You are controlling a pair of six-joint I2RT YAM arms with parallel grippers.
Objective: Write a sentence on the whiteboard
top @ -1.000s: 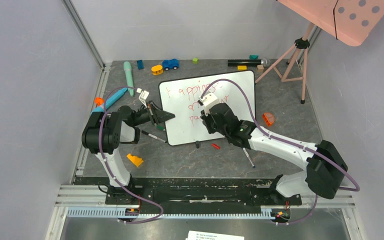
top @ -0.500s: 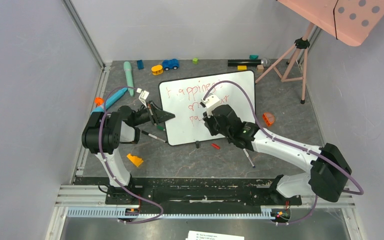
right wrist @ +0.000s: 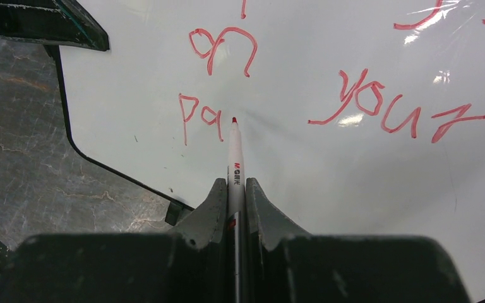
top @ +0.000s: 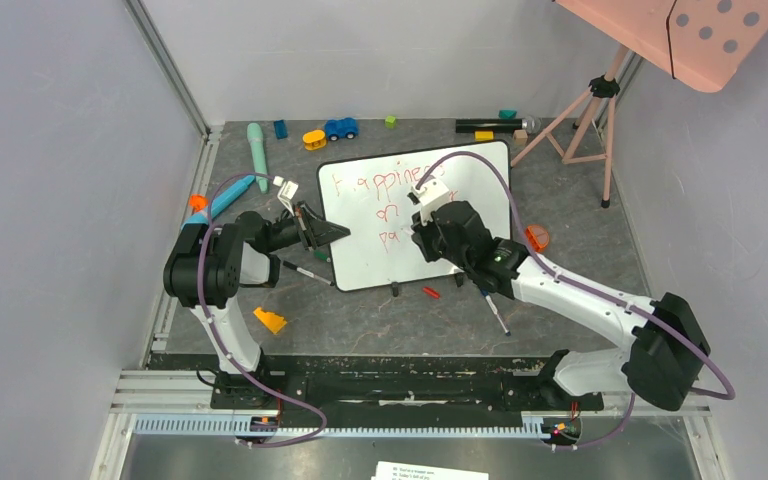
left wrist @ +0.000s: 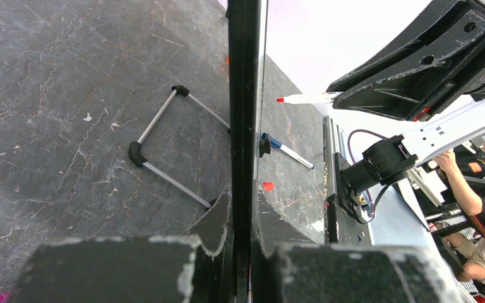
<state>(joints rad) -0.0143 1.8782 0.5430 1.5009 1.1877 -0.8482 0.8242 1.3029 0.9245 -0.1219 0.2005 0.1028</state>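
Red, seemingly unfinished sentence [top: 390, 212] on whiteboard [right wrist: 328, 177]; left claw [left wrist: 242, 202] clenched on rim [left wrist: 243, 95], right claw [right wrist: 232, 186] on marker [right wrist: 234, 151].

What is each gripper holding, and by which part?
Right gripper grips the red marker by its barrel; left gripper pinches the whiteboard by its black rim.

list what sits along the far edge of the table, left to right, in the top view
mint green stick, dark blue block, yellow toy, blue toy car, green cube, black tube, pink tripod
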